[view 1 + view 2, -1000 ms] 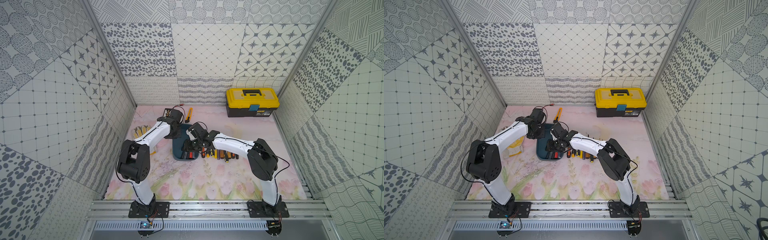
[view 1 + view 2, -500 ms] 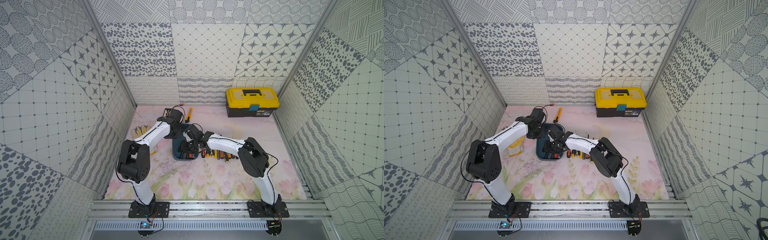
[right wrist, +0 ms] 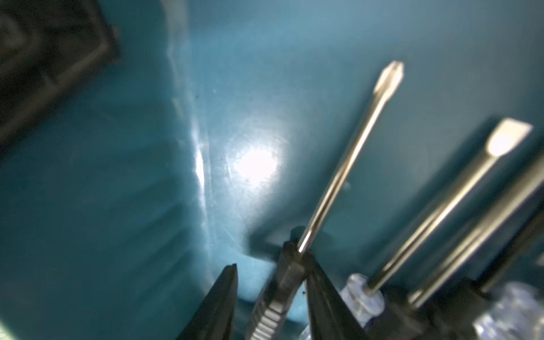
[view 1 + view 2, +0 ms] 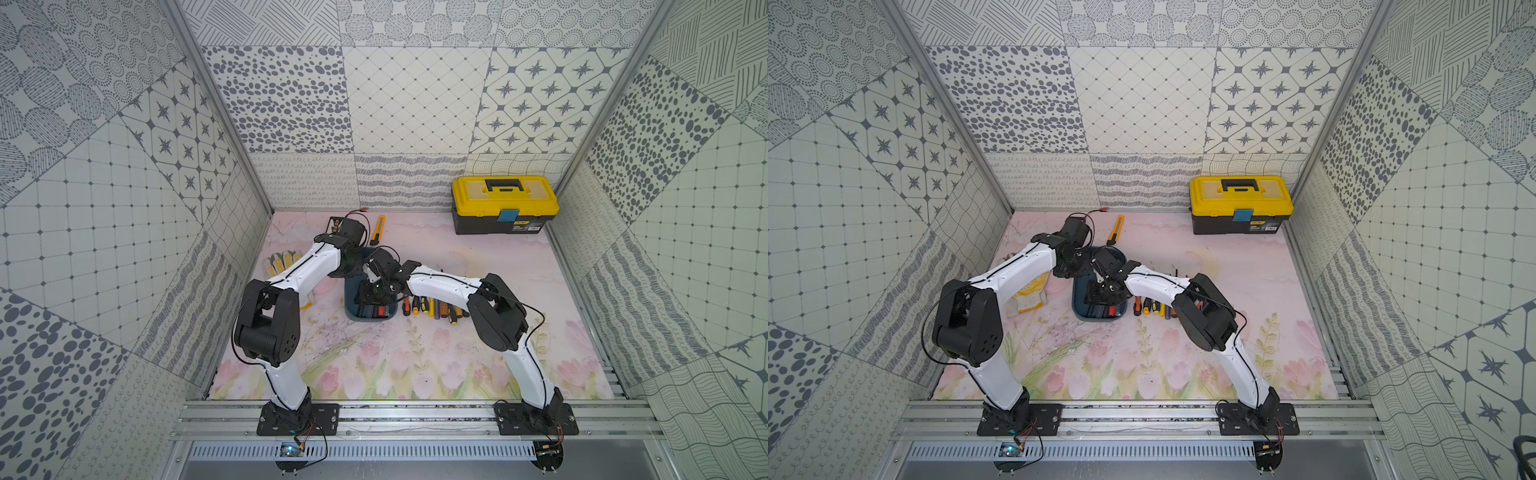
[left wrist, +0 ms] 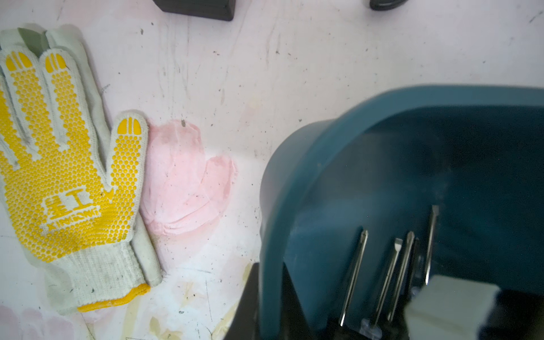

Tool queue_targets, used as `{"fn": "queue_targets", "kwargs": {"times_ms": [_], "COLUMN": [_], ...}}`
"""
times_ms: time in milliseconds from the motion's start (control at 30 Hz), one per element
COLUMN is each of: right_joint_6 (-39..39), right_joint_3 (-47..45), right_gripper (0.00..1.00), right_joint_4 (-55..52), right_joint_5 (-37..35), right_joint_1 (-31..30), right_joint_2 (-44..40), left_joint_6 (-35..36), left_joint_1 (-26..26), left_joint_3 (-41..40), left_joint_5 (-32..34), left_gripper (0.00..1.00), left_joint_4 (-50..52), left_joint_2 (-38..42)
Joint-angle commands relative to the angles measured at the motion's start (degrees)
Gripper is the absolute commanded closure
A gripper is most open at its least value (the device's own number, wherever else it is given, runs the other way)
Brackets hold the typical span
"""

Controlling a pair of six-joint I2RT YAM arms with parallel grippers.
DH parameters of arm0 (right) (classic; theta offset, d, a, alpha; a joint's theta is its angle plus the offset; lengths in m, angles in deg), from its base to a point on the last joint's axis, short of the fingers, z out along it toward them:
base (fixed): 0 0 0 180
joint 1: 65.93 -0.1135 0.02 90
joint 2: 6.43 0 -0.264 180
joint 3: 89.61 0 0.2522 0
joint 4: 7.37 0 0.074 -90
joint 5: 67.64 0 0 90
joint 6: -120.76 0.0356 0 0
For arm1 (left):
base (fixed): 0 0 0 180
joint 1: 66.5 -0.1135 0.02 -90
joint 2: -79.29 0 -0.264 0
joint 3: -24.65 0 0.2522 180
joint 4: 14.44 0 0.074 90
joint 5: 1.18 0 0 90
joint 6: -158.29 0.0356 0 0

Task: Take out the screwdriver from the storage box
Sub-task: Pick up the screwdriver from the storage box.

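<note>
The storage box [image 4: 352,300] [image 4: 1079,300] is a teal bin in mid-table. My left gripper [image 5: 270,297] [image 4: 351,267] is shut on the box's rim [image 5: 323,138], with the wall pinched between its fingers. Several screwdrivers [image 5: 353,273] lie inside, shafts pointing to the far end. My right gripper [image 3: 270,265] [image 4: 374,296] [image 4: 1103,296] reaches down into the box. Its jaws straddle the black ribbed handle [image 3: 282,282] of a cross-tip screwdriver [image 3: 350,156]. One finger touches the handle; the other finger [image 3: 226,291] still stands clear of it.
A row of screwdrivers [image 4: 432,306] [image 4: 1154,308] lies on the floral mat right of the box. A yellow-dotted work glove [image 5: 64,176] [image 4: 282,262] lies to its left. A yellow utility knife [image 4: 377,229] and a yellow-lidded toolbox [image 4: 505,203] sit at the back.
My right gripper has moved left and down into the box and its jaws have narrowed around the screwdriver handle. The left arm has stayed still on the rim.
</note>
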Motion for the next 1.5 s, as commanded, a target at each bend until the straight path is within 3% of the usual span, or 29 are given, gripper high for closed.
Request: {"fn": "queue_targets", "kwargs": {"times_ms": [0,300,533,733,1467], "right_joint_6": [-2.65,-5.15,-4.43,-5.54,-8.64], "right_joint_3": [1.14,2.01,-1.06,-4.08,-12.21], "right_gripper": [0.61,0.79,0.99,1.0,1.0], "right_joint_4": [-5.43,-9.39,-3.8,2.21,10.52], "right_joint_5": [-4.31,-8.88,-6.64,-4.5,-8.37], "right_joint_1": [-1.07,-1.71,-1.71,-1.62,-0.84], "right_joint_2": [3.17,3.24,0.27,-4.14,-15.11], "left_joint_6": [-1.26,-0.8,-0.56,-0.47,-0.53], "left_joint_1": [0.19,0.2,0.18,0.06,0.11], "left_joint_3": [0.27,0.34,0.69,0.94,1.33], "left_joint_5": [-1.54,0.37,0.91,1.45,2.5], "left_gripper": [1.0,1.0,1.0,1.0,1.0], "left_joint_4": [-0.89,-0.61,-0.3,-0.1,0.53], "left_joint_2": [0.48,1.37,0.92,0.4,-0.22]}}
